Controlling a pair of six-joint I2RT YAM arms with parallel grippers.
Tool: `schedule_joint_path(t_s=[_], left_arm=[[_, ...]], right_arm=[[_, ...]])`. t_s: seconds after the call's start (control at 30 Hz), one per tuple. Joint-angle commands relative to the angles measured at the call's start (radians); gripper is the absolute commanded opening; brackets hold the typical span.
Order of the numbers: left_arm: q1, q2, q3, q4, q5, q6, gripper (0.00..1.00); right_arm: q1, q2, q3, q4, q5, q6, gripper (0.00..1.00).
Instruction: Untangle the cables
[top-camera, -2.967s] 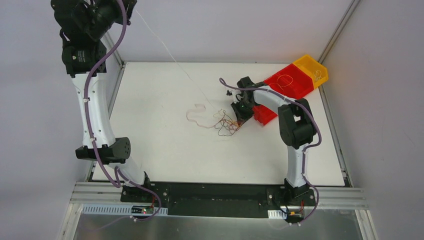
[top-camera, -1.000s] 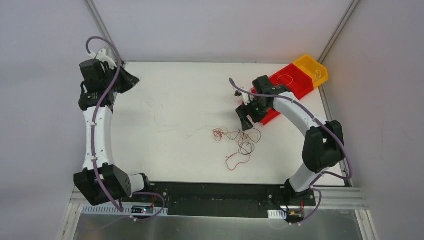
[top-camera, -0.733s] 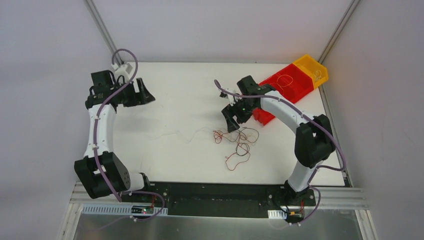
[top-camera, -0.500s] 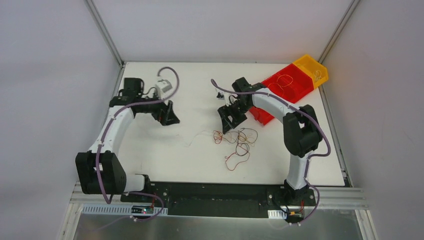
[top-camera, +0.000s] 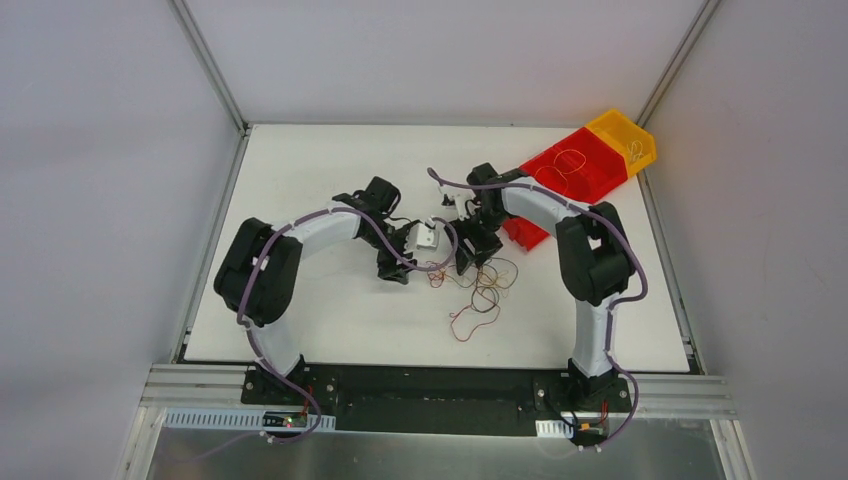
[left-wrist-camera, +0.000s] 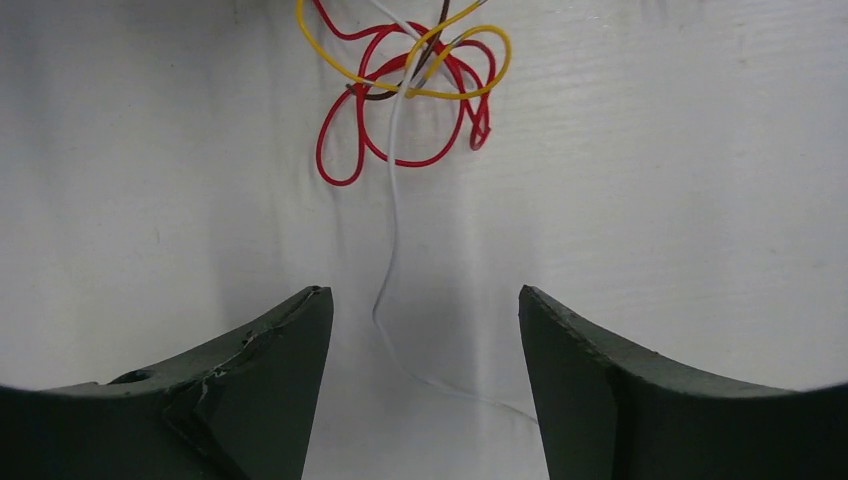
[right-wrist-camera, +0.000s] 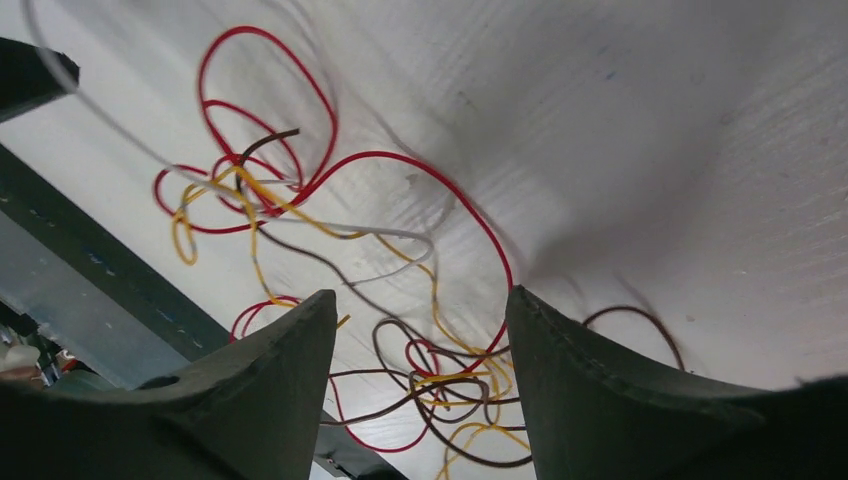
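1. Top view:
   - The cables (top-camera: 478, 285) lie as a loose tangle on the table (top-camera: 300, 180), right of centre. 1 red loop (top-camera: 472, 322) trails toward the near edge.
   - The left gripper (top-camera: 393, 266) sits low at the tangle's left edge, and the right gripper (top-camera: 468, 256) sits at its far edge. The 2 are near each other, not touching.
   - The red bin (top-camera: 575, 165) and yellow bin (top-camera: 628, 135) are at the far right corner, well apart from the tangle. Each has a thin wire loop inside.
   - The smaller red bin (top-camera: 528, 232) is just beside the right arm's wrist.

2. Left wrist view:
   - The fingers (left-wrist-camera: 270, 390) are spread with nothing clamped.
   - The white wire (left-wrist-camera: 388, 220) runs from the knot down through the gap, touches neither finger, then curves off toward the right finger's base.
   - The knot of red and yellow loops (left-wrist-camera: 410, 90) lies flat on the table ahead of the fingertips, clear of both.

3. Right wrist view:
   - The fingers (right-wrist-camera: 250, 400) are spread and released, gripping nothing.
   - The cables fan out under and beyond them. The big red arc (right-wrist-camera: 440, 200) lies ahead, and the white wire crosses it.
   - The brown and yellow-orange curls (right-wrist-camera: 440, 385) bunch in the gap low down.
   - I cannot tell whether either finger touches a strand.
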Motion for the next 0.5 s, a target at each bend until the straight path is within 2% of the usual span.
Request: schedule_joint_path(t_s=[0.0,0.07,0.1,0.17,0.3,0.47], left_arm=[[-0.045,0.047,0.021,0.095,-0.121,0.101,0.65],[-0.062,0.075,0.034,0.102,-0.169,0.087,0.50],[-0.066,0.081,0.042,0.103,-0.201,0.072,0.35],[-0.060,0.060,0.059,0.142,-0.272,-0.026,0.00],[0.084,-0.123,0.062,0.161,-0.201,-0.254,0.00],[0.324,-0.361,0.063,0.197,-0.128,-0.402,0.00]], right_arm=[[0.014,0.026,0.006,-0.048,0.094,0.007,0.64],[0.020,0.034,-0.005,-0.061,0.150,-0.014,0.58],[0.021,0.044,-0.008,-0.073,0.178,-0.026,0.54],[0.021,0.059,-0.016,-0.096,0.235,-0.058,0.43],[0.022,0.072,-0.043,-0.126,0.334,-0.116,0.21],[0.023,0.068,-0.097,-0.131,0.389,-0.162,0.10]])
